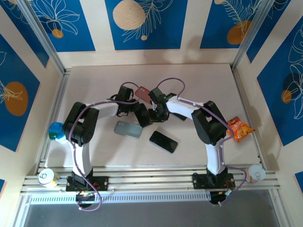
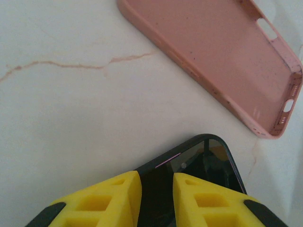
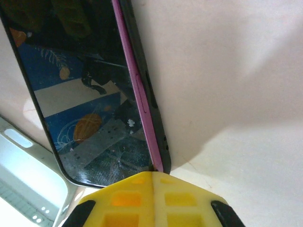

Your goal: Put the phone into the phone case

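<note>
The left gripper (image 2: 157, 178) is only slightly open, its fingers over the phone's face. It seems to steady the phone just short of the pink case (image 2: 222, 56), which lies hollow side up on the desk (image 2: 71, 118); the phone is going into the black case around it. The right gripper (image 3: 152, 178) is fully closed and empty. Its tips butt against one end of the phone, seemingly to steady and steer it.

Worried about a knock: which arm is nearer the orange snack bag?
Right. The right arm bends beside the snack bag; the left arm stands across the table, to its left.
</note>
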`<state>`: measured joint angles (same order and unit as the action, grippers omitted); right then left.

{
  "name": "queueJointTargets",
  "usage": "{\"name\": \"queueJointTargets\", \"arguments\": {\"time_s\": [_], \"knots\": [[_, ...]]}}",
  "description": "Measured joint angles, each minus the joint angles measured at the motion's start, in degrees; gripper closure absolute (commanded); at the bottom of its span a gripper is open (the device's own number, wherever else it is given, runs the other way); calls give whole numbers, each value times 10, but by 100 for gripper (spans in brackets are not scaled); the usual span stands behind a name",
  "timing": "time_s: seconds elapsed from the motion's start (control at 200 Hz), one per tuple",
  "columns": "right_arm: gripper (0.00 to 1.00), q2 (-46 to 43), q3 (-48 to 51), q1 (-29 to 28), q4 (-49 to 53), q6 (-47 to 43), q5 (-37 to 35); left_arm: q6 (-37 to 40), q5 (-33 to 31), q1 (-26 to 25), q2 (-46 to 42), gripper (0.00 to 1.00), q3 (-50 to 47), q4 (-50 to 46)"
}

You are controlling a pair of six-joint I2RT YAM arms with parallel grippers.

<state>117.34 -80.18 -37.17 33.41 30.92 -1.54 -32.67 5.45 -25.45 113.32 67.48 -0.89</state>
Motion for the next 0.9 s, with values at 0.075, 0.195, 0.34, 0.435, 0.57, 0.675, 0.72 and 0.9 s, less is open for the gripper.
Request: {"name": "queueJointTargets", "arguments": {"time_s": [0.075, 0.195, 0.34, 0.435, 0.57, 0.675, 0.72, 0.9], "knots": [[100, 5, -7, -5, 1, 0, 0, 0, -3, 0, 0, 74, -2, 7], [100, 12, -15, -14, 1, 0, 2, 0, -11, 0, 0, 74, -5, 18], [100, 17, -19, -20, -4, 0, 7, 0, -16, 1, 1, 75, -7, 26], [100, 18, -23, -20, 0, 0, 9, -1, -16, 1, 1, 75, -9, 28], [100, 20, -24, -20, 2, 0, 8, -2, -17, 1, 1, 75, -10, 31], [100, 19, -24, -20, 1, 1, 8, -2, -17, 1, 1, 75, -10, 31], [100, 15, -19, -19, -2, 3, 8, -2, -17, 1, 1, 76, -10, 31], [100, -6, 6, -13, -30, 9, 15, -2, -17, 1, 2, 76, -10, 31]]}}
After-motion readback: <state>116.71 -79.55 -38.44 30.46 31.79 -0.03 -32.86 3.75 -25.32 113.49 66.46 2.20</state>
